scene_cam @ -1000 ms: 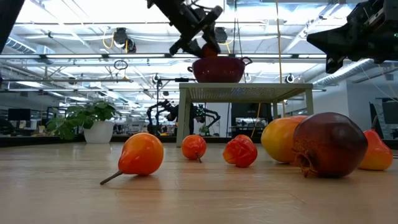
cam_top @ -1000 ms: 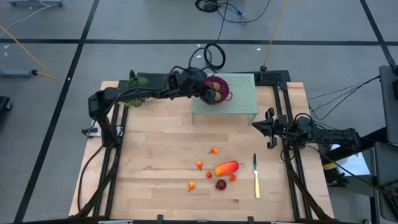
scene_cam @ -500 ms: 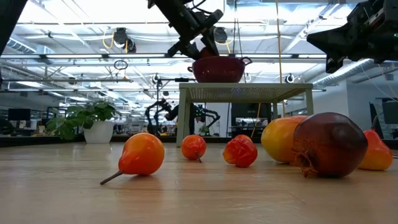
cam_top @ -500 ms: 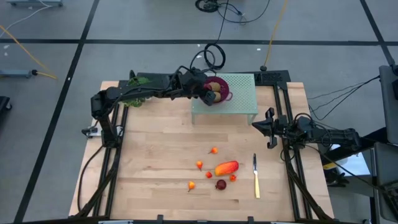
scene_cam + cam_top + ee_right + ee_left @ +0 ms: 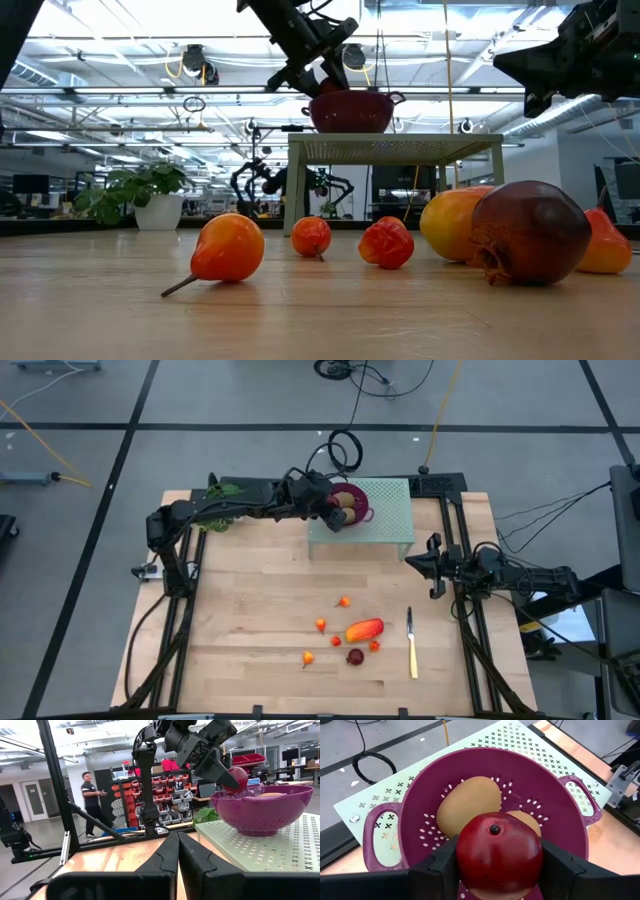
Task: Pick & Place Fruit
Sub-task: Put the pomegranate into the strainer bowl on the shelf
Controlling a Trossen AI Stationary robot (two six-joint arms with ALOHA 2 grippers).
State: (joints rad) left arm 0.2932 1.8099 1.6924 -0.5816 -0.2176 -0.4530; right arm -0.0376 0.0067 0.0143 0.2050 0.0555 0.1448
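A purple colander [image 5: 420,785] stands on a pale green perforated stand [image 5: 385,530] at the table's far side. Two olive-brown ovals [image 5: 470,805] [image 5: 527,822] lie inside it. My left gripper [image 5: 499,865] hangs over the colander's left part, shut on a dark red ball [image 5: 499,852]; the low view also shows the ball [image 5: 333,86]. On the near table lie an elongated orange-red fruit [image 5: 365,629], another dark red ball [image 5: 355,656] and several tiny orange-red ones [image 5: 320,625]. My right gripper [image 5: 432,570] waits shut at the table's right edge. My left gripper pinches the dark red ball by two opposite sides [image 5: 462,857] between its two fingers [image 5: 440,867]. The fingers slant down from the table's left. The ball hangs clear above the colander's inside, its dimpled end [image 5: 494,828] facing back toward the wrist.
A yellow-handled knife [image 5: 411,643] lies right of the loose fruit. A leafy green bunch [image 5: 222,490] sits at the far left corner beneath the left arm. Bare wood lies between the stand and the fruit. A person [image 5: 92,802] stands in the room beyond.
My left gripper has tipped a little over the colander without leaving its place, and it keeps its hold on the dark red ball.
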